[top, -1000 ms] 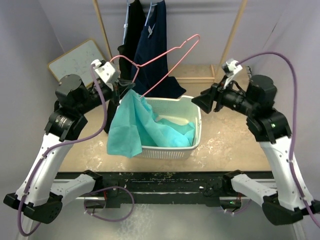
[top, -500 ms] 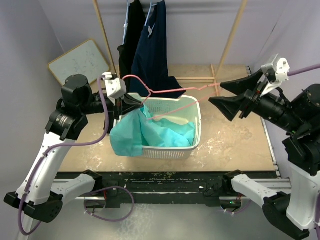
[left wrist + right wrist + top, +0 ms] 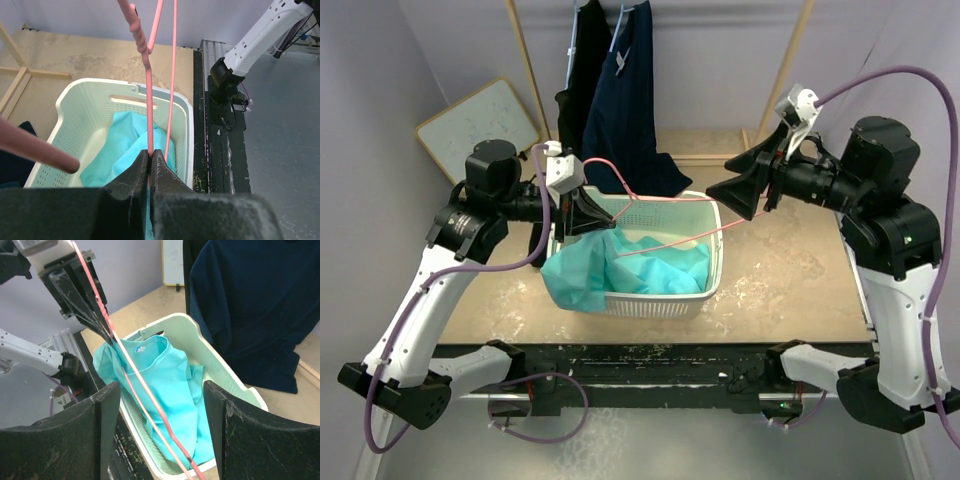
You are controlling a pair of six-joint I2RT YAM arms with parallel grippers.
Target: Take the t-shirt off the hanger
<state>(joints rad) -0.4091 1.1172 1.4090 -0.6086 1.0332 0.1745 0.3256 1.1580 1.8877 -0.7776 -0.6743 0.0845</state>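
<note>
A pink wire hanger [image 3: 670,198] stretches across the white basket [image 3: 716,262] between my two grippers. My left gripper [image 3: 610,218] is shut on one end of it, seen in the left wrist view [image 3: 150,152] with the hanger wire [image 3: 148,75] pinched between the jaws. A teal t-shirt [image 3: 655,268] lies in the basket and drapes over its near left rim. The hanger's lower wire meets it near the collar. My right gripper [image 3: 725,195] is open above the basket's right rim. Its wrist view shows the hanger [image 3: 150,400] running between its wide jaws, over the t-shirt [image 3: 170,365].
Dark navy garments [image 3: 620,100] hang from a wooden rack [image 3: 785,70] behind the basket. A whiteboard [image 3: 480,122] leans at the back left. The basket wall also shows in both wrist views [image 3: 75,95] [image 3: 220,370].
My right arm has risen to the hanger's far end. My left gripper has lowered the hanger over the basket, and the t-shirt has sunk further in.
</note>
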